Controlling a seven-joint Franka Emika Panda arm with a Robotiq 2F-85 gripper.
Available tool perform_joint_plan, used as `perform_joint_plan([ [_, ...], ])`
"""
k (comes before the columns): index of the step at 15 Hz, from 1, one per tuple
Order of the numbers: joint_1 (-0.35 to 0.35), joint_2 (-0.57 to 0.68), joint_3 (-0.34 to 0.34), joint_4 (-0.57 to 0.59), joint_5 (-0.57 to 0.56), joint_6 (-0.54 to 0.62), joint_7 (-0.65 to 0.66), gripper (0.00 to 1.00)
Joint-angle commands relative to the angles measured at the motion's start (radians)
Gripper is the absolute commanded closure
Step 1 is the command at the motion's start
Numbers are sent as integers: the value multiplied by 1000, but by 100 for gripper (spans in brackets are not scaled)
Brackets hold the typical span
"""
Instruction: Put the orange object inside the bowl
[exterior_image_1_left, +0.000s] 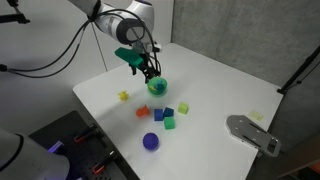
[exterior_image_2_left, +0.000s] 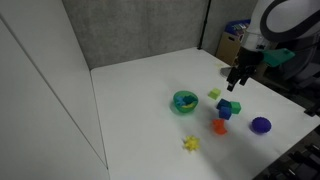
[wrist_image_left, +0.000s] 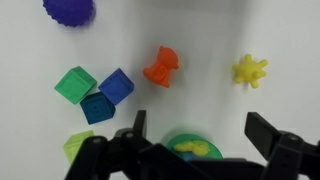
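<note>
The orange object (wrist_image_left: 162, 68) is a small orange-red toy figure lying on the white table; it also shows in both exterior views (exterior_image_1_left: 143, 112) (exterior_image_2_left: 219, 126). The green bowl (wrist_image_left: 178, 138) sits at the bottom of the wrist view, with something yellow inside it. It also shows in both exterior views (exterior_image_1_left: 157, 86) (exterior_image_2_left: 176, 100). My gripper (wrist_image_left: 200, 128) is open and empty. It hovers above the table with the bowl between its fingers in the wrist view, apart from the orange object. It shows in both exterior views (exterior_image_1_left: 148, 68) (exterior_image_2_left: 238, 78).
Around the orange object lie a purple ball (wrist_image_left: 68, 10), a yellow spiky toy (wrist_image_left: 250, 70), green blocks (wrist_image_left: 75, 84) and blue blocks (wrist_image_left: 117, 87). A grey device (exterior_image_1_left: 250, 132) lies near a table corner. A grey wall stands behind the table.
</note>
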Motion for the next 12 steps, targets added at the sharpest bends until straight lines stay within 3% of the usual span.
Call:
perform_joint_plan([
  [1,-5,80,7,14,4,39,90,0],
  [6,-10,217,0,35,5,69,149,0],
  [12,-17,366,-12,59,11,206,193,0],
])
